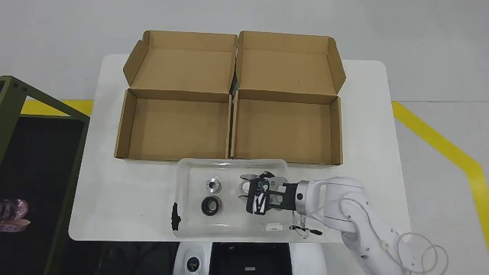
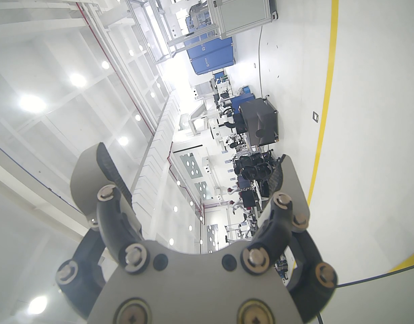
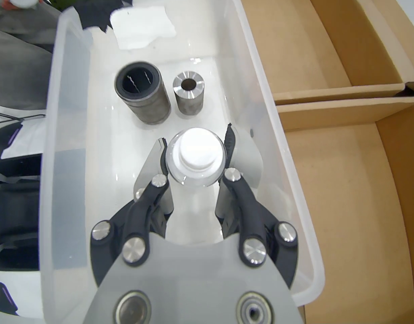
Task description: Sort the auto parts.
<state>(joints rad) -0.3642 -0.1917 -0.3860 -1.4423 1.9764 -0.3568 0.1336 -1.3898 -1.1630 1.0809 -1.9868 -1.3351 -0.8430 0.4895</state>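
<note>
Step, we judge: pick-up | right gripper (image 3: 196,136) clenched on white-capped round part (image 3: 196,158) inside clear plastic bin (image 3: 261,79) | left gripper (image 2: 193,152) spread, empty | next: lift clear of bin rim, carry to brown cardboard box (image 3: 345,177) beside bin

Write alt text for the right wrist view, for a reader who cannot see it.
The right gripper is shut on a white round part inside a clear plastic bin. Beyond it in the bin stand a dark hollow cylinder and a smaller silver bushing, side by side. Two open cardboard boxes lie beside the bin.
</note>
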